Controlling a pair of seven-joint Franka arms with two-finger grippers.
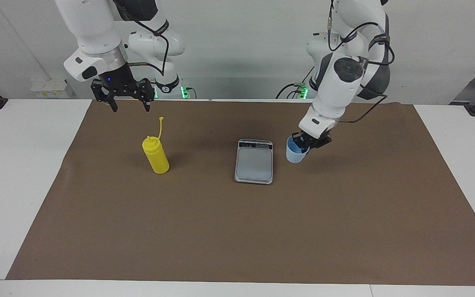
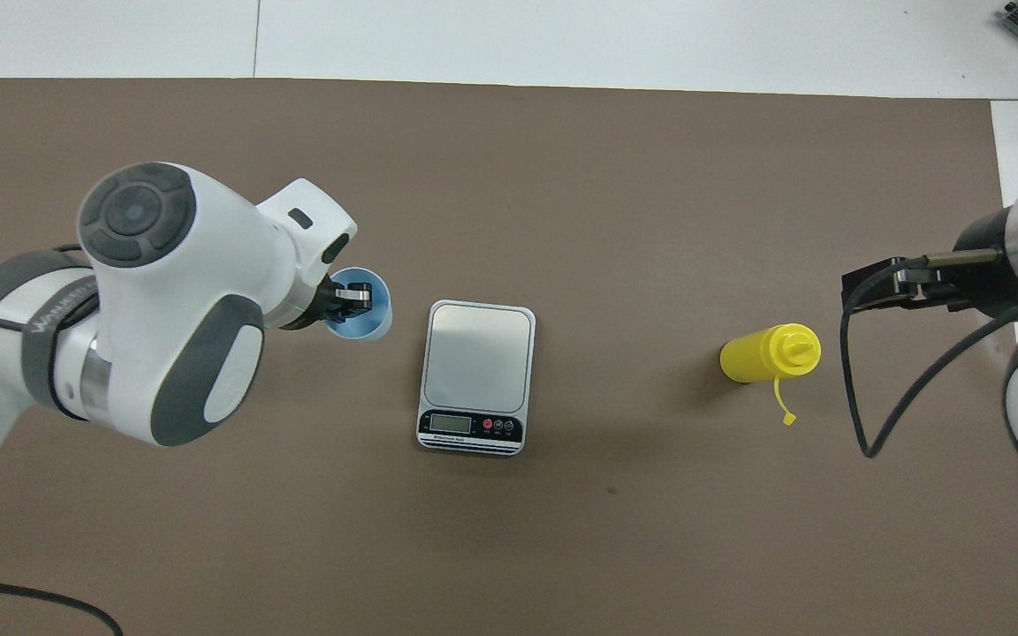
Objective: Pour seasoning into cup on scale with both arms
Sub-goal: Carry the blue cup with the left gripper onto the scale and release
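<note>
The light blue cup (image 1: 295, 154) is held in the air beside the scale (image 1: 254, 161) toward the left arm's end of the table. My left gripper (image 1: 303, 142) is shut on the cup's rim, one finger inside and one outside. The yellow seasoning bottle (image 1: 156, 156) stands upright with its cap strap hanging loose, toward the right arm's end. My right gripper (image 1: 131, 108) is open and empty, up in the air near the bottle. The overhead view shows the cup (image 2: 380, 320), left gripper (image 2: 353, 296), scale (image 2: 477, 358), bottle (image 2: 770, 353) and right gripper (image 2: 858, 291).
A brown mat (image 1: 237, 231) covers most of the white table (image 1: 10, 173). The scale's display strip (image 2: 472, 427) faces the robots. Black cables hang from both arms.
</note>
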